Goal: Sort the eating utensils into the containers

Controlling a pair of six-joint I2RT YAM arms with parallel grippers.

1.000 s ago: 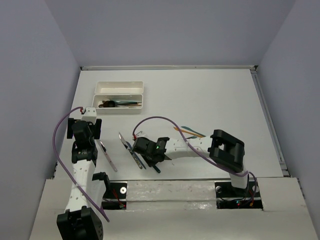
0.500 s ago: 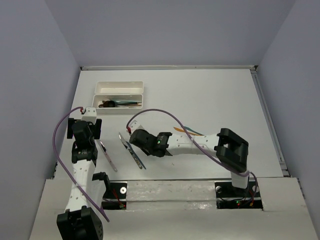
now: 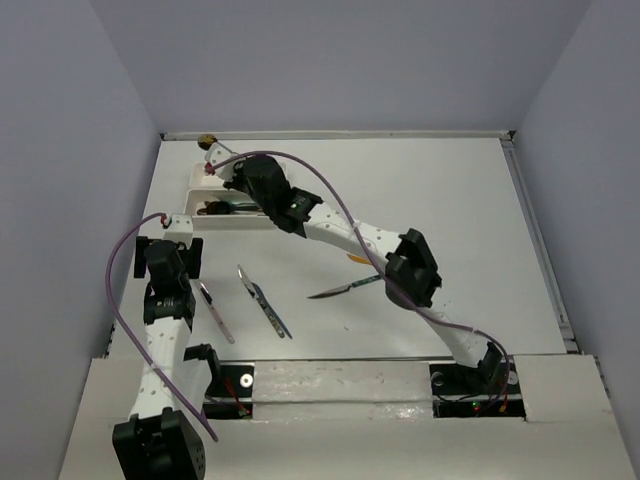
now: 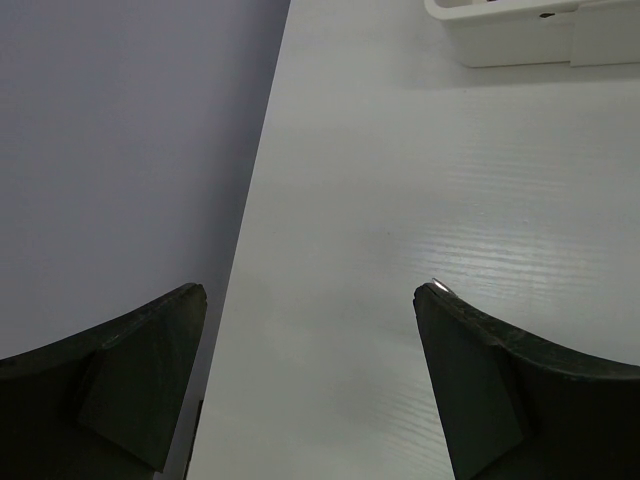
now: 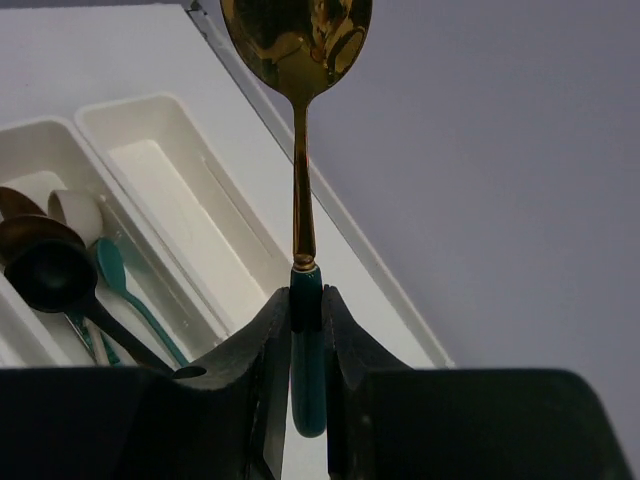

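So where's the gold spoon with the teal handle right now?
In the top view, the right gripper holds the gold spoon by its teal handle at the far left corner of the table, next to the two white trays.

Spoon (image 5: pixel 301 200): glossy gold metal bowl, smooth teal handle; trays (image 5: pixel 185 215): matt white plastic.

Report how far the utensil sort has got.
Done: several spoons lie in one white tray; the tray beside it is bare. In hand: the right tool grips a gold spoon with a teal handle by the trays. Left: at least three utensils lie on the table; the left tool is open, idle.
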